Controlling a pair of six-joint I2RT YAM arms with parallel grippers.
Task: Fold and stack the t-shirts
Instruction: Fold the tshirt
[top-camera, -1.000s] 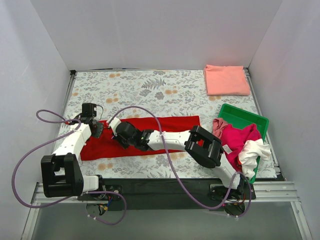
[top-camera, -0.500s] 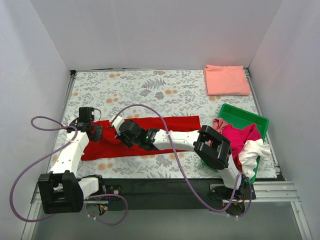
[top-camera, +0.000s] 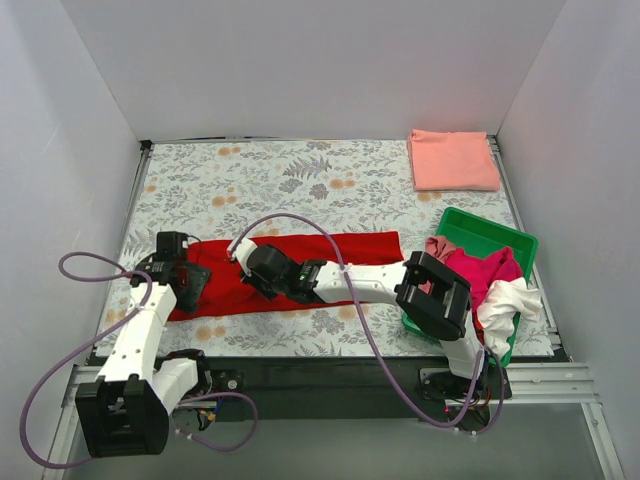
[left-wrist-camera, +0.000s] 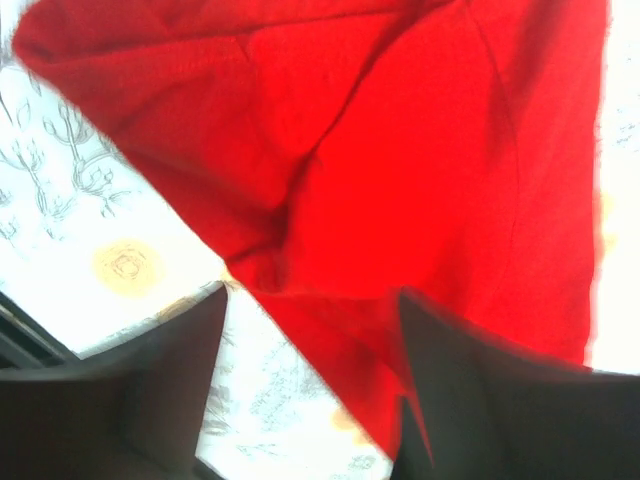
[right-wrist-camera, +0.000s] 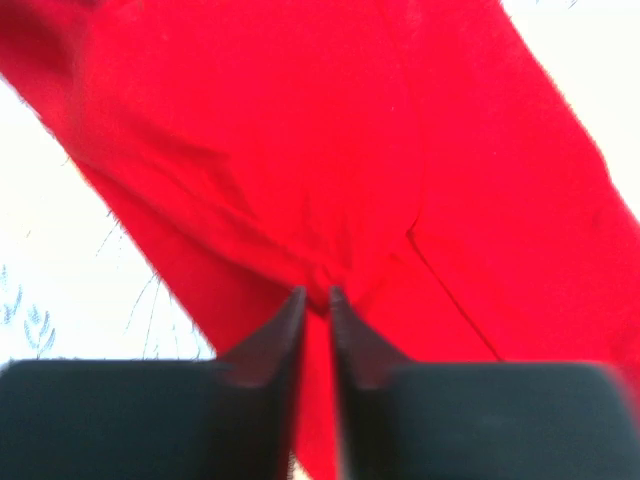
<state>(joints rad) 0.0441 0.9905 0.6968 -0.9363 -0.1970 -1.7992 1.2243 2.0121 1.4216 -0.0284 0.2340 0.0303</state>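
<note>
The bright red t-shirt (top-camera: 340, 250) lies as a long folded strip across the near half of the table. My left gripper (top-camera: 193, 280) hovers over its left end. In the left wrist view that gripper (left-wrist-camera: 312, 295) is open wide, with the red cloth (left-wrist-camera: 400, 150) flat beneath and nothing between its fingers. My right gripper (top-camera: 250, 268) sits just right of it on the strip. Its jaws (right-wrist-camera: 316, 293) stand a narrow gap apart over a small pucker of red cloth (right-wrist-camera: 250, 130). A folded salmon-pink t-shirt (top-camera: 455, 160) rests at the back right.
A green bin (top-camera: 480, 228) at the right holds crumpled magenta (top-camera: 480, 275), dusty pink (top-camera: 437, 250) and white (top-camera: 505, 300) t-shirts. The floral table cover (top-camera: 300, 180) spans the table. White walls close in three sides. Purple cables loop beside both arms.
Both grippers were shut before and now have their jaws apart, the left one wide. The left arm has drawn back toward the near edge. The right gripper has shifted slightly right.
</note>
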